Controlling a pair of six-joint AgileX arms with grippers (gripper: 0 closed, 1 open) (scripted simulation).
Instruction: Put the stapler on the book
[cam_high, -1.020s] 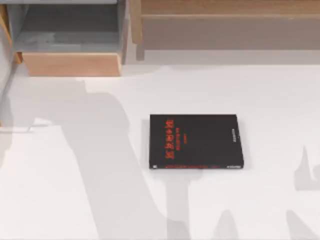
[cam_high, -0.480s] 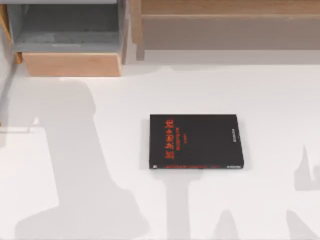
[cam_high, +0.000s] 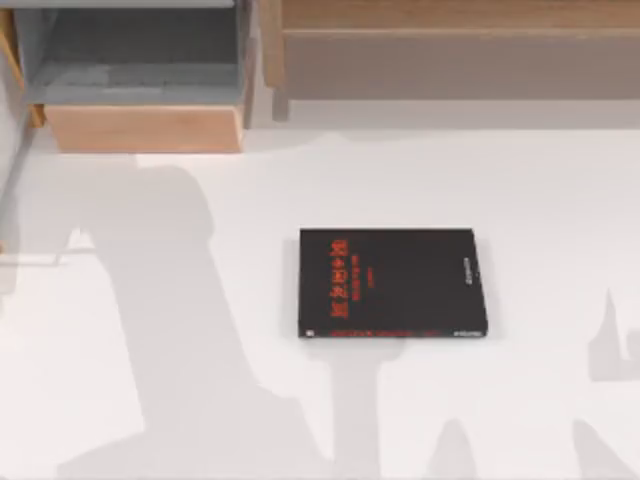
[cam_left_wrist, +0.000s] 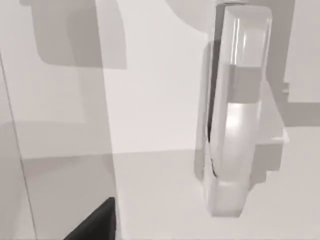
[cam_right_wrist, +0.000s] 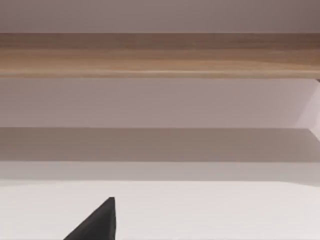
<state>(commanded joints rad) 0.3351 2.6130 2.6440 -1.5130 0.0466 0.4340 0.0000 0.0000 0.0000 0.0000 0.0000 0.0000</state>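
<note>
Book (cam_high: 392, 283) lies flat mid-table | stapler (cam_left_wrist: 234, 120) stands on white table (cam_high: 540, 190) in your left wrist view | left gripper fingers: can't tell | risk: you grab off-centre, stapler tips or slips | right arm parked.

Overhead table (cam_high: 520, 200) view; two low wrist views

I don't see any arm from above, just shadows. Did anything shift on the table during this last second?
Only the big grey shadow on the left of the white table changed: it pulled in toward the left, then spread back a little, so something overhead is moving. The flat black book with red lettering lies exactly where it was, cover bare. The small white stapler lies on the table in the left wrist view, not held.
</note>
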